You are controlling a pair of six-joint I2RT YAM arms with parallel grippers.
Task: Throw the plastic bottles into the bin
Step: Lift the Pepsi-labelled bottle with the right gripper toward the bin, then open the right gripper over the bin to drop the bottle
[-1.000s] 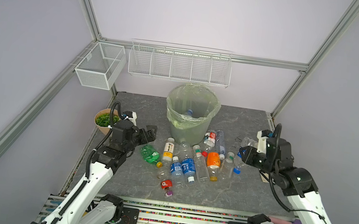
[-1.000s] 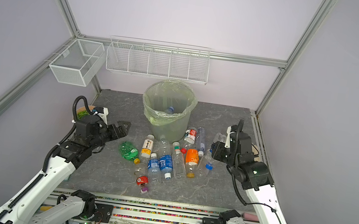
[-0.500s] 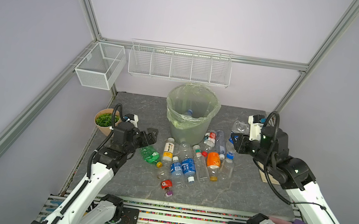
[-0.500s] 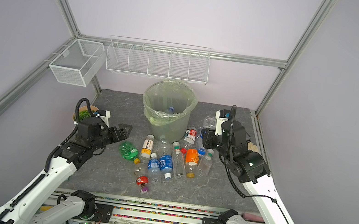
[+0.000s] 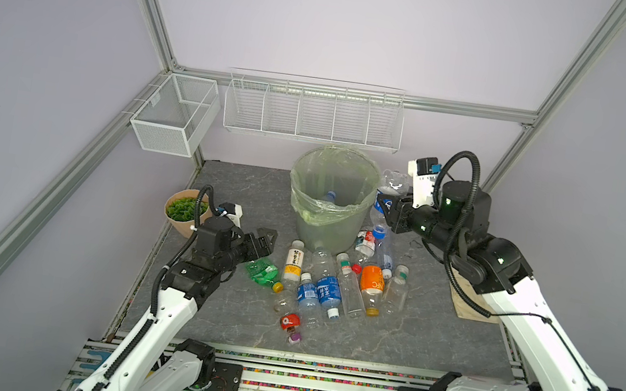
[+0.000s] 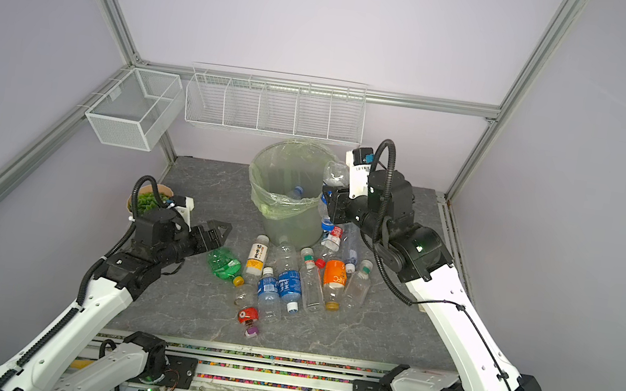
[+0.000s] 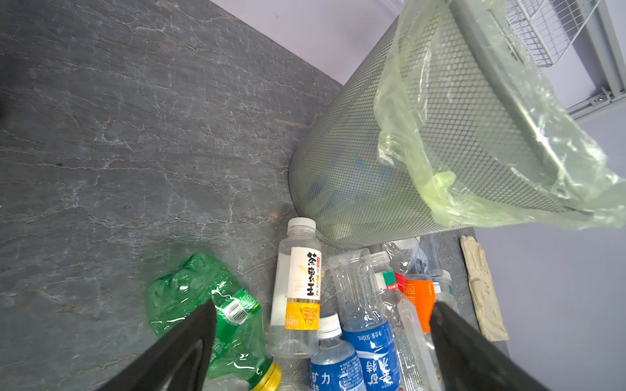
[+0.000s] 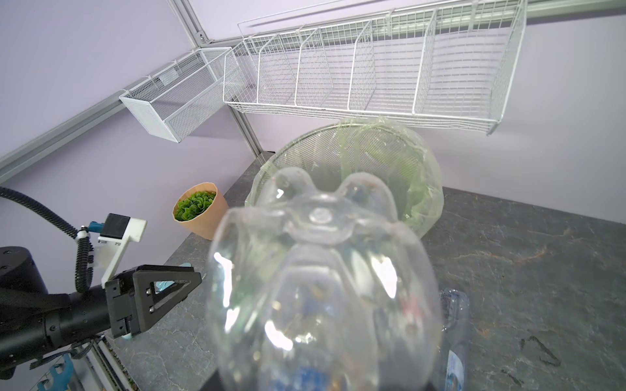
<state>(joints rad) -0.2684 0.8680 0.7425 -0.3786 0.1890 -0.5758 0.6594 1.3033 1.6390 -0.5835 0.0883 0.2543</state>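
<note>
Currently, at the far left, a white mesh basket (image 5: 171, 120) hangs on the side wall. A tan plant pot (image 5: 181, 229) stands on the bench (image 5: 244, 194) below it.

Next is the left pincer (image 5: 267, 245). Its jaws stand wide apart and hold nothing. It hovers well above the bench, just beside a crushed green bottle (image 5: 260, 272) with a yellow cap. In the left wrist view, one finger overlaps the green bottle and the other overlaps the far side of the pile.

The plastic bottles (image 5: 349, 294) lie loose on the bench in front of the bin (image 5: 322, 231). From left to right, the pile includes:
- a yellow-and-white labelled bottle (image 5: 293, 263), cap end near the bin's foot;
- two blue-labelled bottles (image 5: 326, 291), side by side;
- an orange-labelled bottle (image 5: 371, 285).

A small red-labelled bottle (image 5: 290, 321) lies apart from the pile, nearest the front rail.

The bin has a mesh wall and a pale green bag liner. It stands upright at the back centre of the bench, below a long white wire basket (image 5: 315, 115). A blue-capped bottle (image 5: 330, 195) lies inside it.

The right pincer (image 5: 385, 205) is closed on a clear bottle (image 5: 394, 181). This bottle is held inverted, base up and blue cap down, just beside the right side of the bin's rim. In the right wrist view, its base hides the fingers.

At the far right, a tan glove (image 5: 467, 306) lies on the bench, partly under the right arm.
</note>
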